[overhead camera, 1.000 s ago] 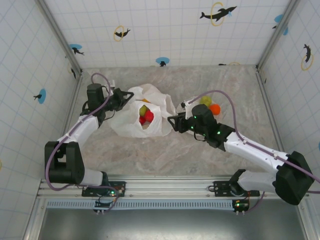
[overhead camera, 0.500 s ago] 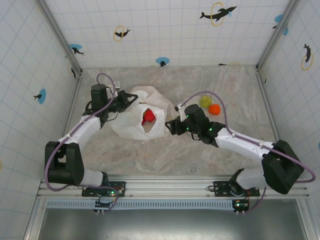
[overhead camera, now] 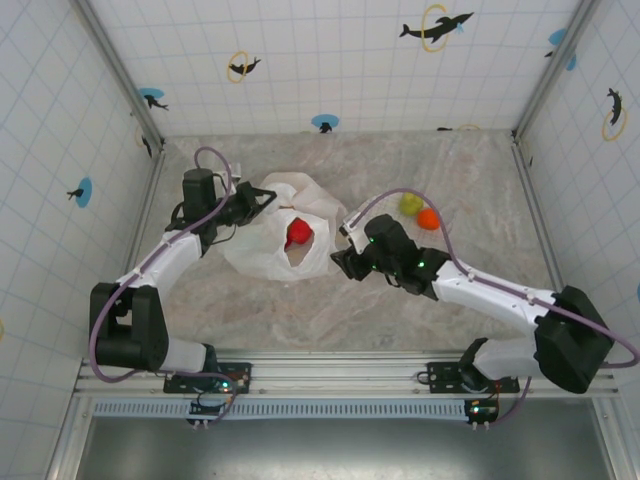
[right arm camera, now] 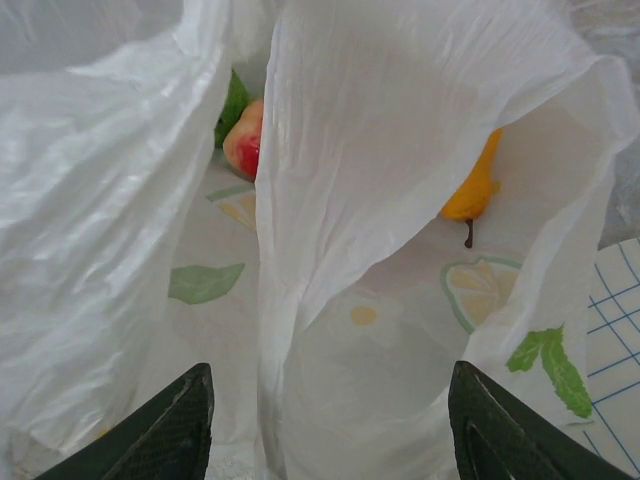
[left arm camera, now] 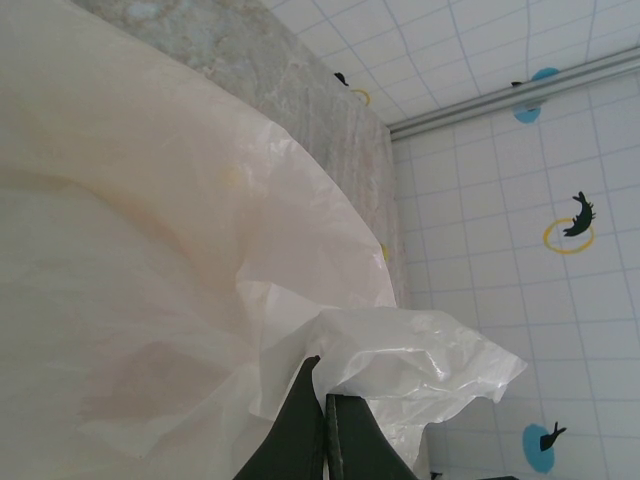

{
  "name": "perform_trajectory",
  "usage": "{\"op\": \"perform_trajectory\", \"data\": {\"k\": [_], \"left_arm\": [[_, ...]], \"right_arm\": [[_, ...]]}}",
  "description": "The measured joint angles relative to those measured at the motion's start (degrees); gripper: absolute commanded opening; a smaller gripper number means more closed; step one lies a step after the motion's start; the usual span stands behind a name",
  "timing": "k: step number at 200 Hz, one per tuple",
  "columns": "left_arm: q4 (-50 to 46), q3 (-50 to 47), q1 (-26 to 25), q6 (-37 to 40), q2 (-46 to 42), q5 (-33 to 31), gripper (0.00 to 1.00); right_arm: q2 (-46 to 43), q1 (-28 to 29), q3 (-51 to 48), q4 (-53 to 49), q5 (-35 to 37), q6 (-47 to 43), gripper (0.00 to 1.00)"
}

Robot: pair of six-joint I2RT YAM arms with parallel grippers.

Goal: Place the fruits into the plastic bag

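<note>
One white plastic bag (overhead camera: 258, 250) on the counter (overhead camera: 450, 160), left of the middle, mouth open. From above, one red fruit (overhead camera: 298, 233) inside. From the right wrist, two inside: one red and yellow fruit (right arm camera: 245, 140), one orange-yellow fruit (right arm camera: 475, 185). Two more out on the counter, well apart from the bag, just beside each other: one yellow-green fruit (overhead camera: 410, 203), one orange fruit (overhead camera: 429, 218). Left fingers (left arm camera: 322, 425) pressed together, pinching the bag's edge. Right fingers (overhead camera: 340, 263) spread wide, a fold of the bag between them.

Found no readable words, labels, brands or numbers; saw only dolphin pictures (overhead camera: 436, 25) on the wall tiles (overhead camera: 330, 60).
</note>
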Motion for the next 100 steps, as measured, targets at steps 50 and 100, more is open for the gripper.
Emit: {"op": "perform_trajectory", "data": {"k": [50, 100], "left_arm": [[-0.3, 0.0, -0.2, 0.4, 0.0, -0.3, 0.0], [-5.7, 0.4, -3.7, 6.1, 0.0, -2.3, 0.0]], "right_arm": [[6.6, 0.0, 3.9, -0.1, 1.2, -1.8, 0.32], [7.1, -7.5, 4.5, 4.8, 4.3, 5.0, 0.0]]}}
